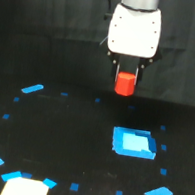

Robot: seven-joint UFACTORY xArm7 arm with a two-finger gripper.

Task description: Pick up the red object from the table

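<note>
My claw (127, 75) hung above the table (70, 132) with its 2 dark fingers (117, 70) pinching the red object (125, 84), which sat between the tips and clear of the surface, well above the black top and over a spot a little behind the large blue square patch (134, 143). By my judgement the pick was as good as done, so the risk from there was losing it: only the upper part of the block was held, most of its body hung below the fingertips, and a jolt or any slackening of the squeeze could have let it slide out and drop. I could not tell how squarely the pads sat on its sides, so a tilted hold was possible too. If it fell it would likely have rolled or bounced on the hard top, perhaps toward the blue patch. The table was flat, matte black, dotted with small blue tape marks (32, 89) in a loose ring, with a bright white patch (25, 189) at the near edge on the exterior view's left. Behind me hung a dark, creased curtain (49, 32), and the room beyond it could not be seen.
</note>
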